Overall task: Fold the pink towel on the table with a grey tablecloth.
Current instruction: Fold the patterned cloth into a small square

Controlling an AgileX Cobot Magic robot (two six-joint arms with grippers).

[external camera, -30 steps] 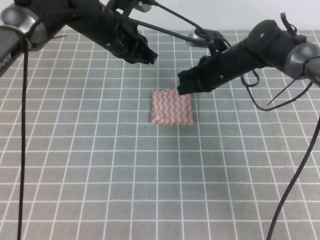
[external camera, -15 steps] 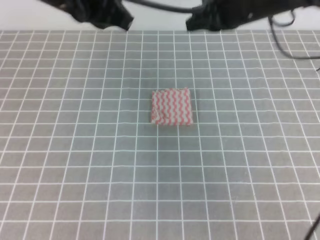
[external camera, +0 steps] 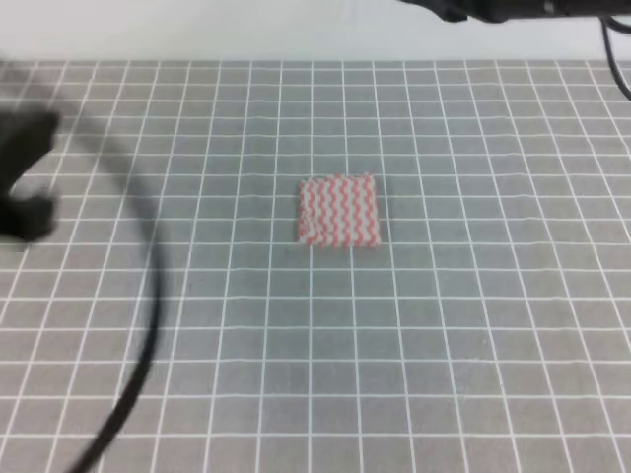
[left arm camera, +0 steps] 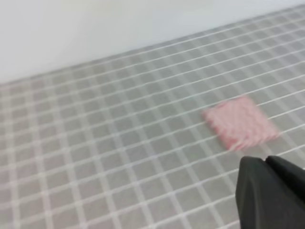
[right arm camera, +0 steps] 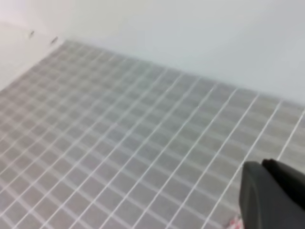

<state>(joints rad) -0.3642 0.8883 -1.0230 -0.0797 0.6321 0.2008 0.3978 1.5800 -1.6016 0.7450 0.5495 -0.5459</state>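
The pink towel (external camera: 338, 210) lies folded into a small rectangle, about two grid squares wide, in the middle of the table with a grey tablecloth (external camera: 463, 345). Nothing touches it. The left wrist view shows the towel (left arm camera: 240, 123) blurred, ahead of my left gripper (left arm camera: 267, 164), whose dark fingers sit together with no gap. My left arm (external camera: 25, 177) is a blurred dark shape at the left edge of the high view, far from the towel. My right arm (external camera: 513, 8) only shows at the top edge. My right gripper (right arm camera: 264, 167) also has its fingers together, above bare cloth.
A blurred black cable (external camera: 148, 296) sweeps down the left side of the high view. A white wall (right arm camera: 190, 28) stands behind the far edge of the tablecloth.
Both arms have pulled away from the towel: the left swung out to the left edge, the right rose out past the top edge. The towel has not moved.
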